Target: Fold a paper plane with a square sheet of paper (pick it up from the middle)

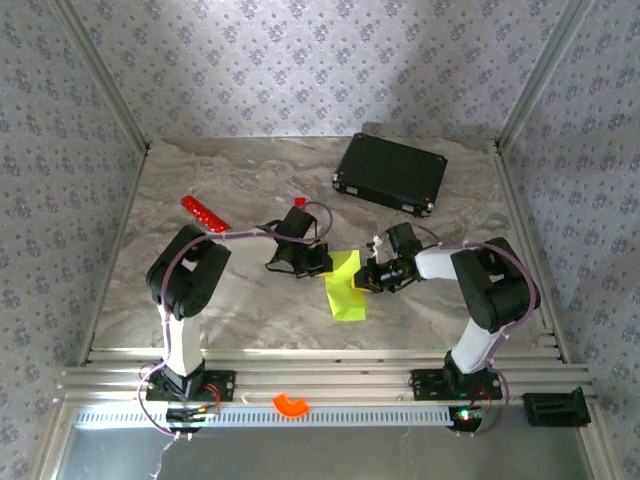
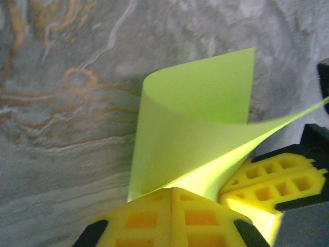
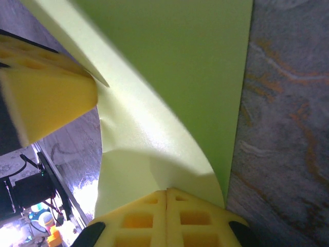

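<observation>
Fingers [image 2: 144, 218] of left gripper [image 1: 320, 263] clamped tight on sheet [image 1: 346, 290] edge | sheet bowed between both grippers at table [image 1: 240, 300] centre | right gripper [image 1: 364, 282] likewise pinched its other edge | I judged it light, floppy, easily creased: hold at edges, gently.

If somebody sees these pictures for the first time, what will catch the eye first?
The lime square sheet of paper at the centre of the table stands out first, curled upward between the left gripper and the right gripper, both shut on it. Next comes the black case at the far right, then the red stick at the far left.
</observation>
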Robot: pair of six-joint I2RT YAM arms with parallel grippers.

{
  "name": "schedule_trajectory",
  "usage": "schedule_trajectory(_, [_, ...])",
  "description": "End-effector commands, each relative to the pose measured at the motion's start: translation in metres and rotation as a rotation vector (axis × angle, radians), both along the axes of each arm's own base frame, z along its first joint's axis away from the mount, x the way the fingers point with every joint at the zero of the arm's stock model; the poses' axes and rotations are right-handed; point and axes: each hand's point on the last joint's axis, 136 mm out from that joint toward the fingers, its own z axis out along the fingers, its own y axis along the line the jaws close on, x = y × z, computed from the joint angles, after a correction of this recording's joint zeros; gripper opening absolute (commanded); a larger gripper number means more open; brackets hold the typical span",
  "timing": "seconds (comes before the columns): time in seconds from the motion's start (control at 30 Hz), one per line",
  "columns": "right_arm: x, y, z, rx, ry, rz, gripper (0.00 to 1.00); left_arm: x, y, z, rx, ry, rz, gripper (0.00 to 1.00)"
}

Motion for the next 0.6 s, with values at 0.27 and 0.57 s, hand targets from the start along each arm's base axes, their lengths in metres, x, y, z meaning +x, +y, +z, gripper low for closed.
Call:
schedule_trajectory(0.27, [-0.030, -0.041, -0.052, -0.239, 0.141, -0.066, 0.00, 0.014, -0.006, -0.009, -0.006, -0.009, -0.028, 0.00])
schedule_trajectory(0.57, [-0.029, -0.041, -0.052, -0.239, 0.137, -0.068, 0.00, 0.050, 0.019, -0.016, 0.026, -0.025, 0.111, 0.00])
